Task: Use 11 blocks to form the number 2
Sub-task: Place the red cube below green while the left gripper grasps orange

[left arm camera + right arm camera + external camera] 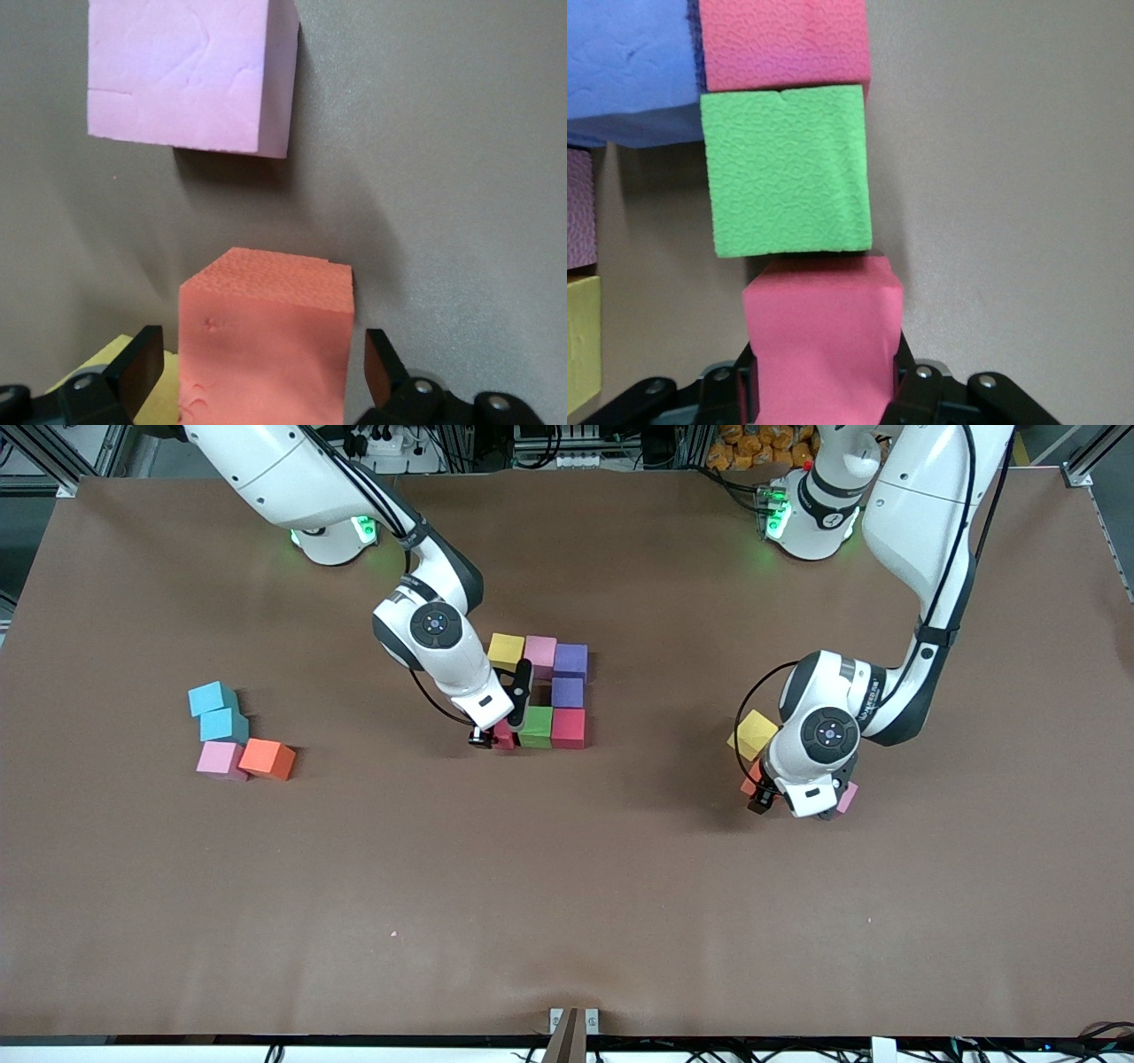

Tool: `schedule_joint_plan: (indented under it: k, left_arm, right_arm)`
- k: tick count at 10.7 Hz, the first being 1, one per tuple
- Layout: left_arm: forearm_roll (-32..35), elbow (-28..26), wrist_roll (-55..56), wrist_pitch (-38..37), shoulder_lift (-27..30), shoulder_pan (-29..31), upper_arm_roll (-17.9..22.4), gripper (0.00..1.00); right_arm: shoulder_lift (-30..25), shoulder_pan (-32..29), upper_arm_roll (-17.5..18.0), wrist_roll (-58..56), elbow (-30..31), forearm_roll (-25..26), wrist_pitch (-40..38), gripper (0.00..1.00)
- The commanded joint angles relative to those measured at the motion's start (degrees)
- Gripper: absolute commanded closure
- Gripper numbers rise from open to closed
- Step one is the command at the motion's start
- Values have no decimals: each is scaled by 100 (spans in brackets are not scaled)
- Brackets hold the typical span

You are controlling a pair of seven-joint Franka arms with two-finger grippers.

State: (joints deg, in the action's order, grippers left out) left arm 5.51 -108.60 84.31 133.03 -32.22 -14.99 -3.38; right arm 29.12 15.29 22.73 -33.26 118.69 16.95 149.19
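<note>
Both claws low: right claw grips red block; left claw released around orange block.

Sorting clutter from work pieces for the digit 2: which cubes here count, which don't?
Job: part-built number 2; red cube in right gripper; orange cube between open left gripper fingers; loose yellow, pink, orange cubes.
Lying about: two cyan cubes.

High front camera facing both robot bases, whole brown table in frame, left wrist camera close above an orange cube, right wrist camera close above a green cube, each cube also small in the front view
</note>
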Motion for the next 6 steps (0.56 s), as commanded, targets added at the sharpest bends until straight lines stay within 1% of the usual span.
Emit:
schedule_joint_plan:
  k: [1, 4, 6]
  left_arm:
    - [117, -48, -37, 83, 41, 40, -14, 0]
    - [117, -48, -28, 83, 41, 40, -14, 0]
    - [117, -39, -28, 83, 41, 40, -14, 0]
  right_arm:
    - [67, 88, -41, 154, -118, 134, -57, 67]
    - [76, 123, -41, 154, -127, 142, -22, 67]
    - [76, 149, -41, 154, -127, 134, -13, 65]
